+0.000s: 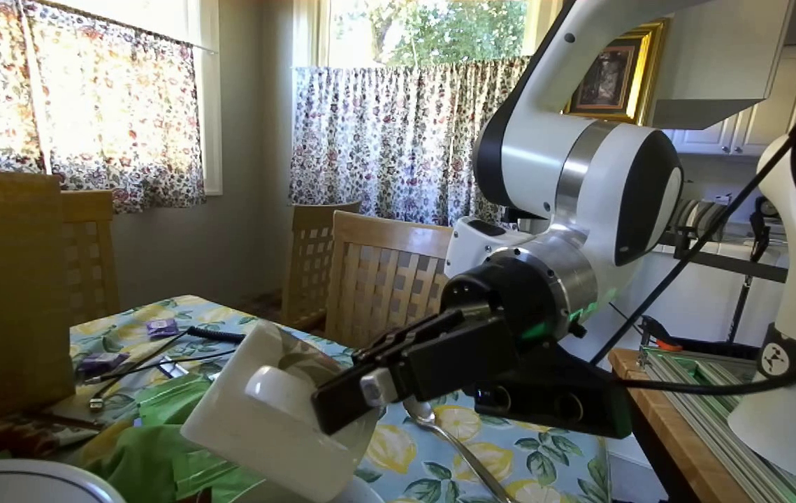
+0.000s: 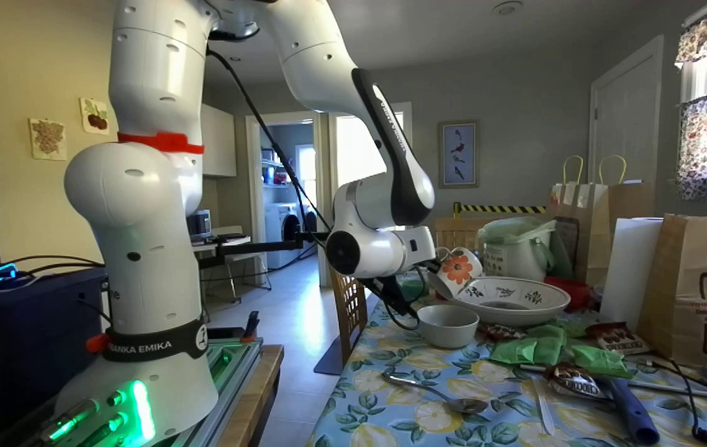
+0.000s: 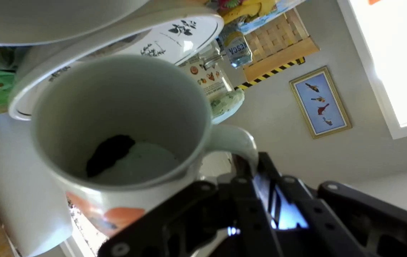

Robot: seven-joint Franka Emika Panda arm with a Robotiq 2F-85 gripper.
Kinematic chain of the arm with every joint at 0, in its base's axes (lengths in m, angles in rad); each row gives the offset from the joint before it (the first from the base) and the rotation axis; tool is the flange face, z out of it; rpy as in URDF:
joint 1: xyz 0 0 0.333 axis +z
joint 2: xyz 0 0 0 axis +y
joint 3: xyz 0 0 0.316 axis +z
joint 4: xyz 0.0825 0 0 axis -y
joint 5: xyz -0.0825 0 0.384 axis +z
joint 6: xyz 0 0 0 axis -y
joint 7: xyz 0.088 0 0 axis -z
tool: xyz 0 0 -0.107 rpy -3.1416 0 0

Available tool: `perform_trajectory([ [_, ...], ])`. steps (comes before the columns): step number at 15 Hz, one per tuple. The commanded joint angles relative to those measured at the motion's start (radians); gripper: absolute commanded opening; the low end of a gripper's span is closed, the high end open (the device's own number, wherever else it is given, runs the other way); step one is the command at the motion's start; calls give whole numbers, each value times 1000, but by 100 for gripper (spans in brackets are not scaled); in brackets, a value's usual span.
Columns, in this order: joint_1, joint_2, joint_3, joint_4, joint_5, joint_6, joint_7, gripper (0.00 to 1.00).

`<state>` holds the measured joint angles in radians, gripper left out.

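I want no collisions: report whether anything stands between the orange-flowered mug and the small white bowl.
Nothing visible does. Held by the gripper, the tilted orange-flowered mug hangs above the small white bowl; the wide patterned bowl stands beside it.

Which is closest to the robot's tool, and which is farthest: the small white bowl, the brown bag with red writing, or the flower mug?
In an exterior view:
1. Flower mug: held by the tool.
2. Small white bowl: just below.
3. Brown bag with red writing: at the picture's right edge.
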<state>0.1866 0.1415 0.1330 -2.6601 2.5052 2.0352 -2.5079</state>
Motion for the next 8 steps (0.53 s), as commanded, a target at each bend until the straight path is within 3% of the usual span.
perform_trajectory([
  [1,0,7,-5,6,16,-55,-29,3],
  [3,20,-2,2,22,4,13,-83,3],
  [4,2,6,-3,6,34,-84,-55,3],
  [6,3,1,-9,10,16,-87,-78,3],
  [8,24,-7,-6,26,8,15,-125,3],
])
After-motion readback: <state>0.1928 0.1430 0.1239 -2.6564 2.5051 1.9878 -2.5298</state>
